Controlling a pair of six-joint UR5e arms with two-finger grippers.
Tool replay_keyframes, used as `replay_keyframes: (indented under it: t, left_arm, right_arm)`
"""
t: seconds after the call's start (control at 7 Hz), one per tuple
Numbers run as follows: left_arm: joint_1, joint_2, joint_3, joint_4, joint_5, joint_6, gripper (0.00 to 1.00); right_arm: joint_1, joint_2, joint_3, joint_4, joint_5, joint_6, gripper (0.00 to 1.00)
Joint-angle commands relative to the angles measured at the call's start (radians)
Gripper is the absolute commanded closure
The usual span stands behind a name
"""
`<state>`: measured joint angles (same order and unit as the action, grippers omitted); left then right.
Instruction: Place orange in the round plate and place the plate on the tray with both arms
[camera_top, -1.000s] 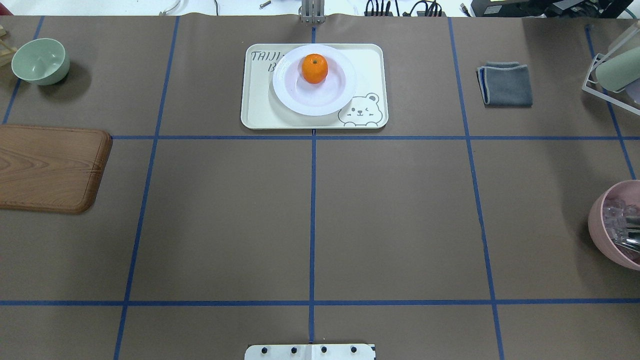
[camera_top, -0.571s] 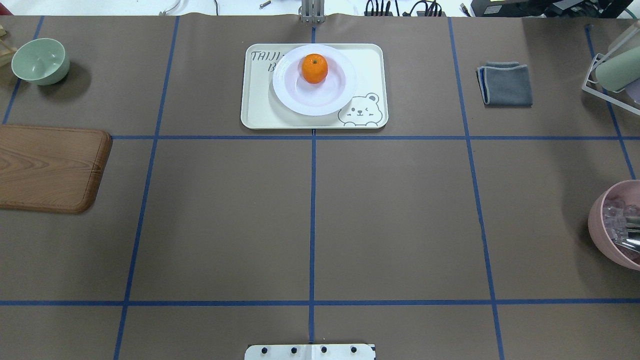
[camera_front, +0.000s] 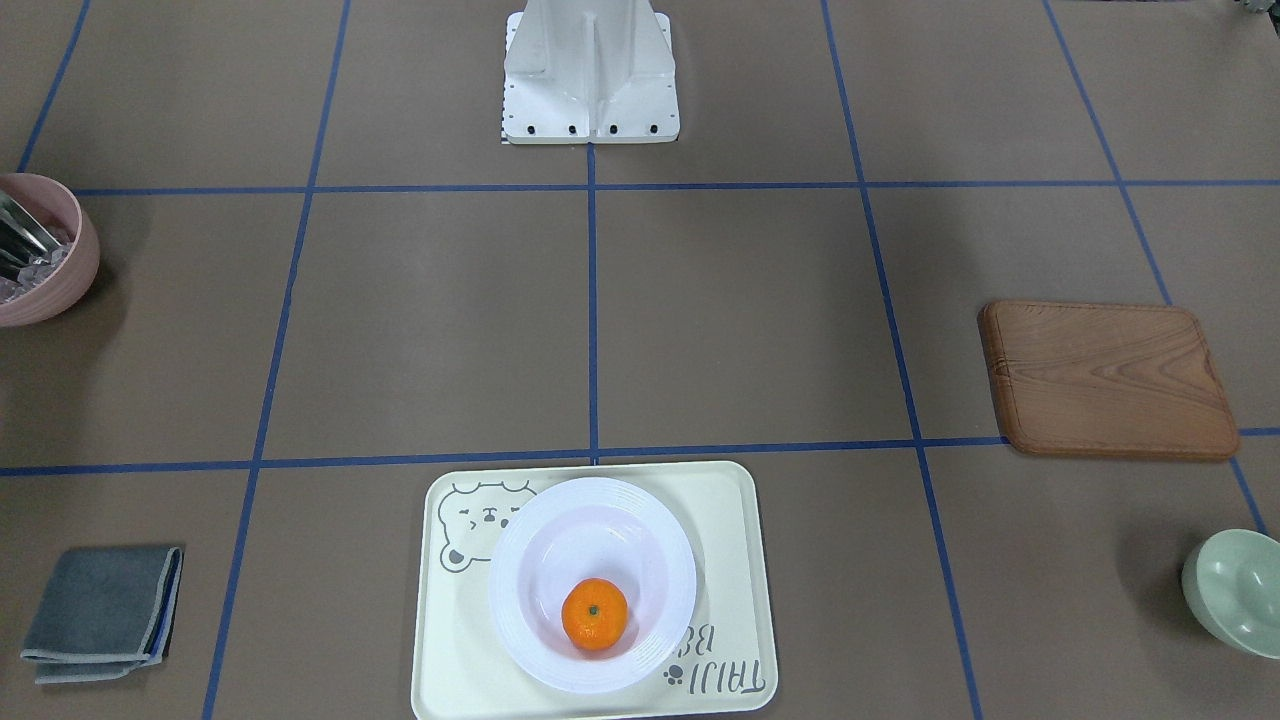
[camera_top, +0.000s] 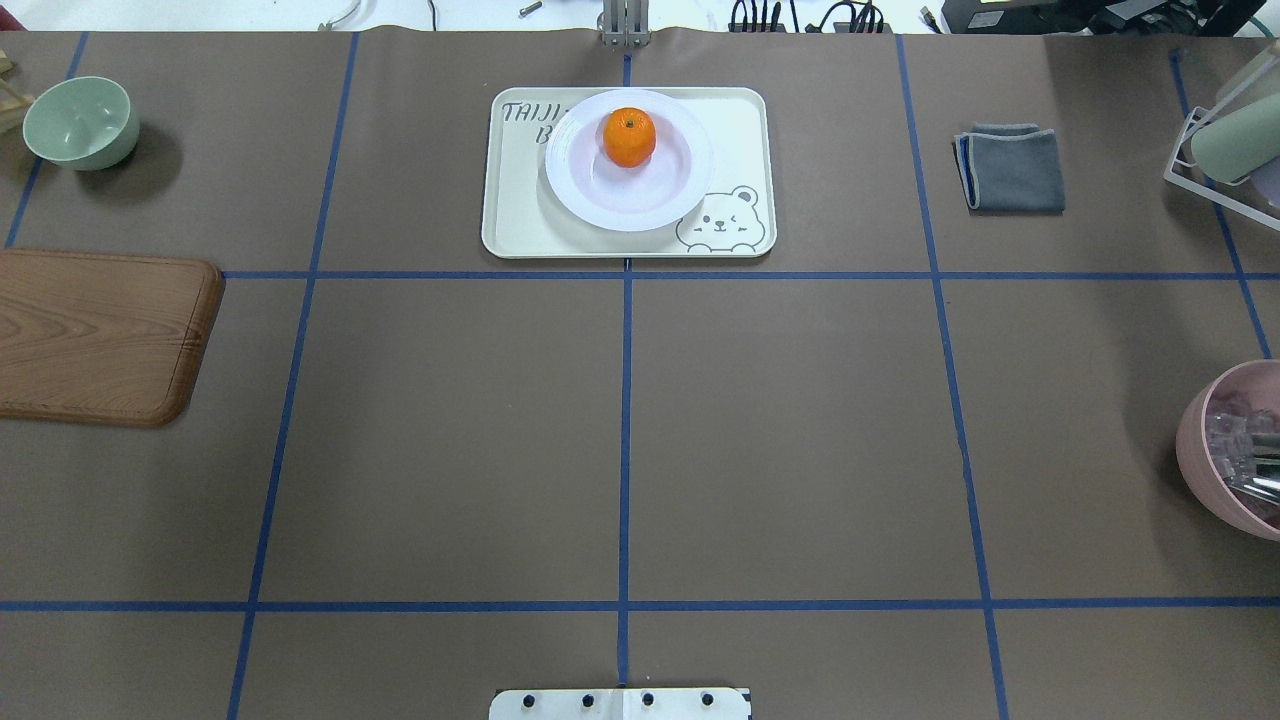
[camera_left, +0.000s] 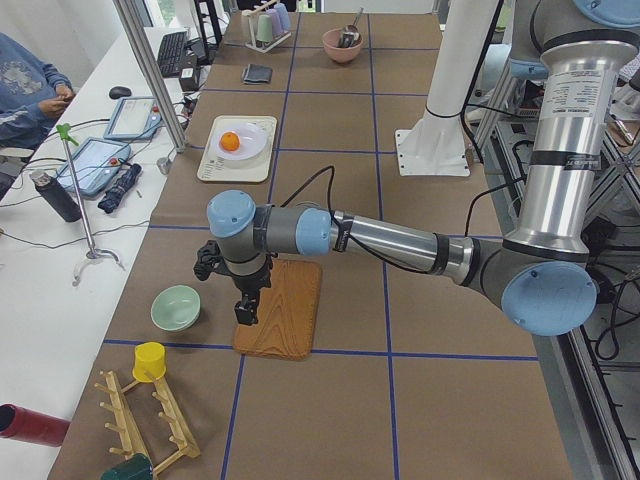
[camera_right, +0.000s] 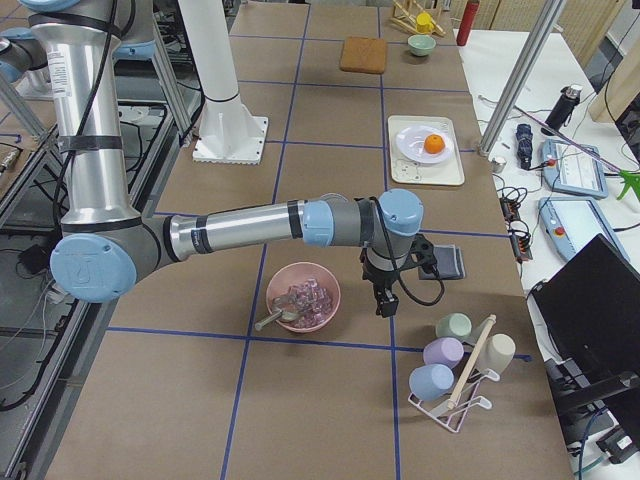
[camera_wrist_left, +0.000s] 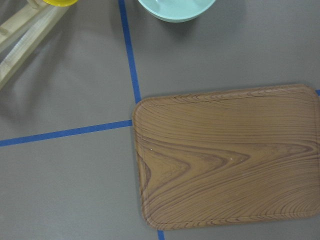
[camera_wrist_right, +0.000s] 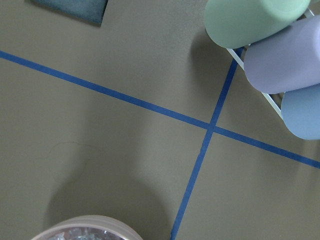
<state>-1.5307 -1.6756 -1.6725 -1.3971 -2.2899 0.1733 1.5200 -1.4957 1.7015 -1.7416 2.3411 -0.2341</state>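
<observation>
The orange (camera_top: 629, 137) lies in the white round plate (camera_top: 600, 205), and the plate stands on the cream bear tray (camera_top: 515, 215) at the table's far middle. The front-facing view shows the same: orange (camera_front: 594, 614), plate (camera_front: 560, 540), tray (camera_front: 730, 540). Neither arm is near them. My left gripper (camera_left: 243, 310) hangs over the wooden board far to the left. My right gripper (camera_right: 386, 303) hangs between the pink bowl and the grey cloth far to the right. Both grippers show only in the side views, so I cannot tell whether they are open or shut.
A wooden board (camera_top: 95, 335) and a green bowl (camera_top: 80, 122) sit at the left. A folded grey cloth (camera_top: 1012, 168), a pink bowl of utensils (camera_top: 1200, 440) and a cup rack (camera_top: 1230, 140) are at the right. A person sits beside the table (camera_left: 30, 85).
</observation>
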Motion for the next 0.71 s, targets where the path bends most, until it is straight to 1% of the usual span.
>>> replay_keyframes:
  t: [0.0,0.14,0.29,0.43,0.57]
  left_arm:
    - [0.000,0.002,0.004,0.007,0.018,0.068,0.02]
    - [0.003,0.002,0.005,0.006,0.017,0.066,0.02]
    - [0.003,0.002,0.007,0.007,-0.009,0.042,0.02]
    - [0.003,0.001,0.008,-0.006,-0.079,-0.069,0.02]
    - [0.003,0.004,0.007,-0.013,-0.085,-0.086,0.02]
  right_arm:
    - [-0.010,0.018,-0.006,0.005,0.012,0.119,0.00]
    - [-0.012,0.020,-0.008,0.004,0.012,0.121,0.00]
    - [-0.029,0.023,-0.010,0.005,0.012,0.160,0.00]
    - [-0.035,0.028,-0.013,0.011,0.015,0.200,0.00]
    - [-0.035,0.031,-0.013,0.010,0.021,0.202,0.00]
